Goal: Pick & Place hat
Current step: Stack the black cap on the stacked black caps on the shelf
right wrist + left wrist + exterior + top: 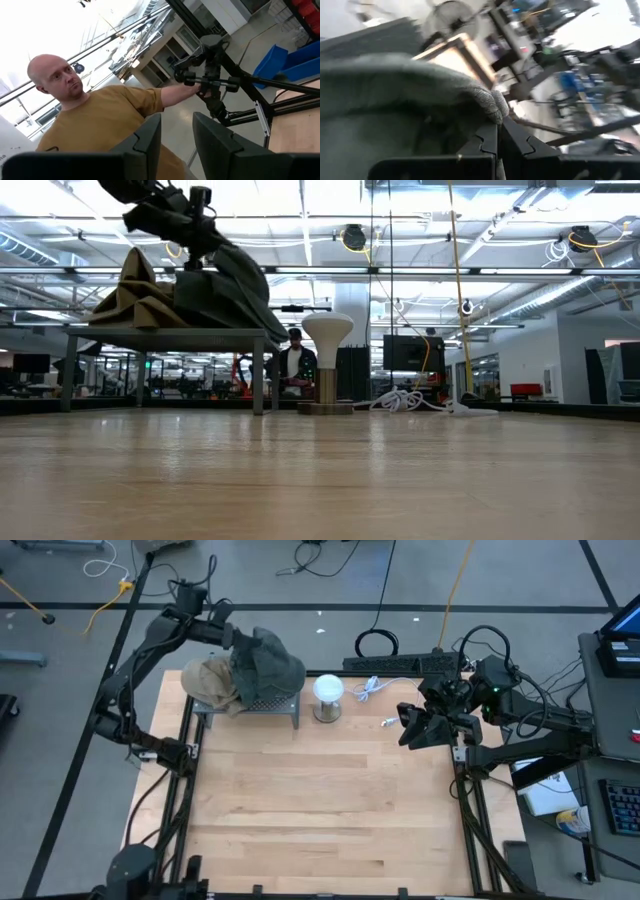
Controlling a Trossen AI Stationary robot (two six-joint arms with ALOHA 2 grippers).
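A grey knitted hat (268, 668) lies draped on a small metal rack (290, 705) at the table's far left, beside a tan hat (208, 683) that rests on the same rack. My left gripper (236, 640) is above the rack, shut on the grey hat; it also shows in the low view (196, 228). A white mushroom-shaped stand (328, 692) stands on the table just right of the rack. My right gripper (412, 728) hovers at the table's right edge, open and empty, tipped upward. My left gripper pinches an edge of the grey hat (492, 106) between its two shut fingers (520, 142). It comes slanting down from the far left. The hat (240, 285) hangs below the gripper, and its lower part lies on the rack top and trails over the rack's right end.
Black cables and a white cord (372, 687) lie along the far edge behind the stand. Bare wooden tabletop (320, 810) fills the middle and near side. A person in a mustard shirt (100, 125) shows beyond the table in the right wrist view.
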